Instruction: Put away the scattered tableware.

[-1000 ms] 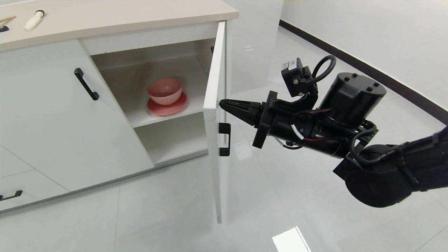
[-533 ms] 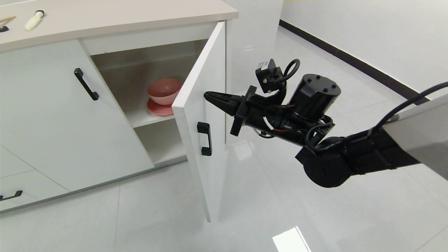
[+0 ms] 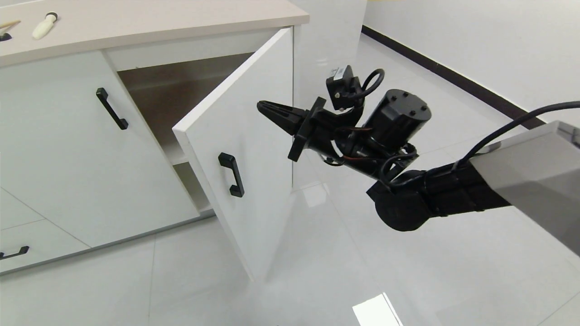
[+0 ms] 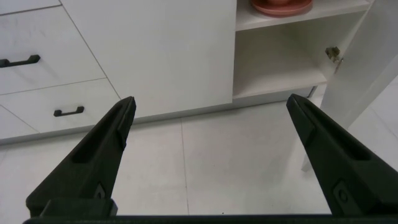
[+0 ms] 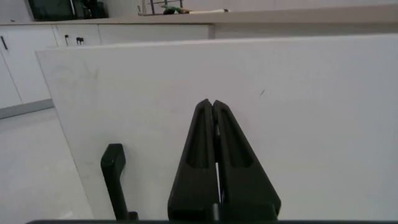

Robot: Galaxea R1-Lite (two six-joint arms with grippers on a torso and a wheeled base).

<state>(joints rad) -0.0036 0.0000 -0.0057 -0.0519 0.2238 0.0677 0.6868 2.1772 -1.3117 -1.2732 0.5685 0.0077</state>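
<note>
The white cabinet door (image 3: 235, 136) stands half swung across the open cupboard, its black handle (image 3: 231, 174) facing outward. My right gripper (image 3: 262, 106) is shut, and its tips rest against the door's outer face above the handle. In the right wrist view the shut fingers (image 5: 205, 124) press on the door panel (image 5: 298, 112), with the handle (image 5: 113, 180) beside them. My left gripper (image 4: 210, 102) hangs open over the floor in front of the cupboard. Past it a pink plate (image 4: 281, 6) sits on the cupboard's shelf (image 4: 298, 18).
A beige countertop (image 3: 158, 18) tops the cabinet, with a white-handled utensil (image 3: 44, 26) lying at its far left. The neighbouring door (image 3: 68, 149) is closed, and drawers with black handles (image 4: 20, 61) lie further left. Open tiled floor (image 3: 340, 253) lies in front.
My right gripper has moved left with its tips against the door, swinging the door from fully open to about half closed. The pink bowl and plate are now hidden behind it in the head view.
</note>
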